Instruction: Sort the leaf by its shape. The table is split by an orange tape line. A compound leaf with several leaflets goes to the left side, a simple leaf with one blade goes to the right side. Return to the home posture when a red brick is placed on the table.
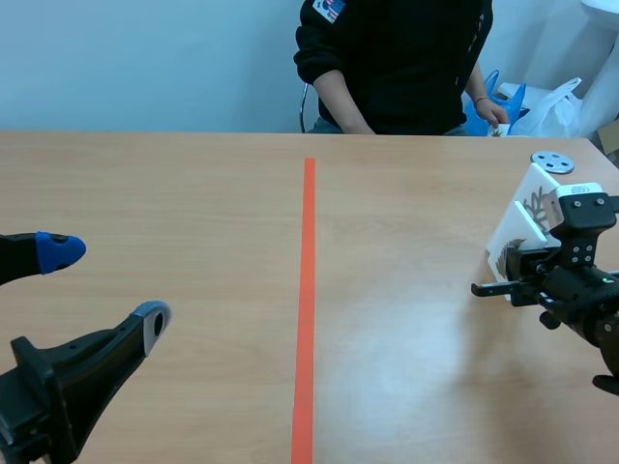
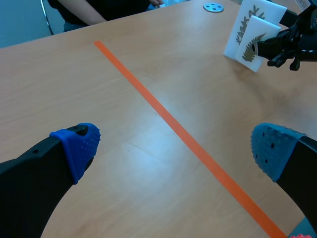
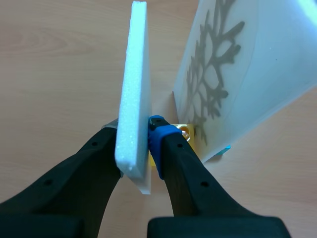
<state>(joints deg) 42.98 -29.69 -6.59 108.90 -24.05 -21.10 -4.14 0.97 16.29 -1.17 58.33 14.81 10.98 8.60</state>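
A white foam card (image 3: 133, 94) stands edge-on between my right gripper's (image 3: 134, 148) fingers, which are shut on its lower part. In the scene view this card (image 1: 507, 253) shows a dark feathery leaf print and sits at the far right, with the right gripper (image 1: 513, 282) at its base. Just behind it leans a second card (image 1: 533, 201) printed with a branching leaf (image 3: 210, 74). My left gripper (image 1: 106, 288) is open at the near left, holding nothing. The left wrist view shows both cards (image 2: 253, 42) far ahead of that gripper (image 2: 176, 148).
An orange tape line (image 1: 308, 290) splits the table down the middle. A small grey disc (image 1: 552, 162) lies beyond the cards. A person in black (image 1: 397, 58) sits across the table, with plastic bags (image 1: 542, 106) beside them.
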